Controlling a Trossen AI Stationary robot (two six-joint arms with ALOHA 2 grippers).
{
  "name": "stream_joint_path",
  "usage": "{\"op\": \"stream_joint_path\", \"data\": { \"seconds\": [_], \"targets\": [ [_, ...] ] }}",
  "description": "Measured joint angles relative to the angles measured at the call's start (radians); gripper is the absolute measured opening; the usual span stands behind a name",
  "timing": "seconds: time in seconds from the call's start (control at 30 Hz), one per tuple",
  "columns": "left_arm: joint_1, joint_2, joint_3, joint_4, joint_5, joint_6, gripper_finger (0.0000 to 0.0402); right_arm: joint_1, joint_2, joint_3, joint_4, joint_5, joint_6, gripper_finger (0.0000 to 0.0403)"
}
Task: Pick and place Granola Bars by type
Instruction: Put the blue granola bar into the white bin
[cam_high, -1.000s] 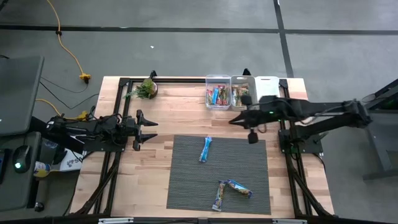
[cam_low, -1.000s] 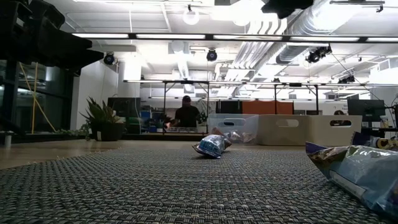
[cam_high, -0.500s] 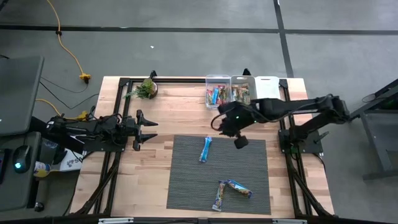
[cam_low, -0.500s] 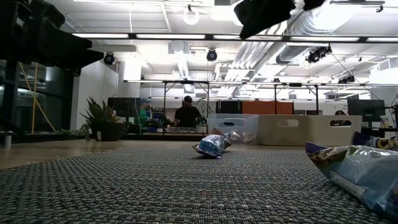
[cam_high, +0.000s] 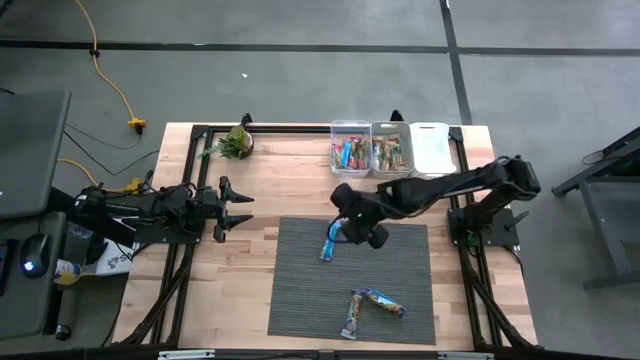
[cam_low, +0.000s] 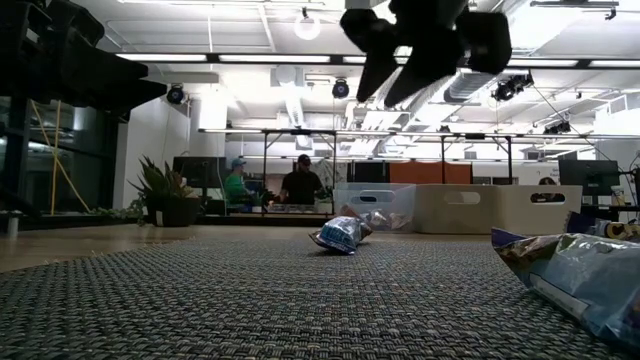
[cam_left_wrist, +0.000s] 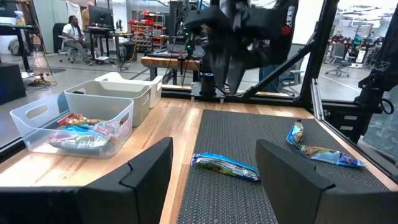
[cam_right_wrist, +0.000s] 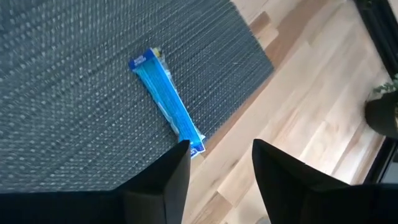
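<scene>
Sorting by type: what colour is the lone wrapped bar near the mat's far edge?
Bright blue wrapped bar; right wrist view shows it best.

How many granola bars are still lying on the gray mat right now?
3: a blue bar near the mat's back edge, under the right gripper, and two bars touching near the front edge.

No legible txt anywhere.

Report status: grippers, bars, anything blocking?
Right gripper open above blue bar on mat, empty. Left gripper open, parked at table's left. Nothing blocking.
</scene>
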Motion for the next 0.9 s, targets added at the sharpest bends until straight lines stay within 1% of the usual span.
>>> {"op": "stream_joint_path", "data": {
  "seconds": [0.23,0.4,0.5,0.67,0.73,0.83,0.9],
  "targets": [
    [0.000,0.000,0.000,0.000,0.000,0.000,0.0227,0.046,0.083,0.013,0.016,0.082,-0.090,0.0158],
    [0.000,0.000,0.000,0.000,0.000,0.000,0.0227,0.056,0.171,0.118,-0.056,0.075,-0.094,0.0157],
    [0.000,0.000,0.000,0.000,0.000,0.000,0.0227,0.048,0.258,0.230,-0.148,0.046,-0.098,0.0158],
    [0.000,0.000,0.000,0.000,0.000,0.000,0.0227,0.027,0.391,0.393,-0.332,-0.057,-0.099,0.0157],
    [0.000,0.000,0.000,0.000,0.000,0.000,0.0227,0.024,0.427,0.421,-0.369,-0.066,-0.112,0.0159],
    [0.000,0.000,0.000,0.000,0.000,0.000,0.0227,0.019,0.450,0.426,-0.370,-0.111,-0.144,0.0158],
    [0.000,0.000,0.000,0.000,0.000,0.000,0.0227,0.020,0.464,0.427,-0.361,-0.119,-0.162,0.0159]
  ]
}}
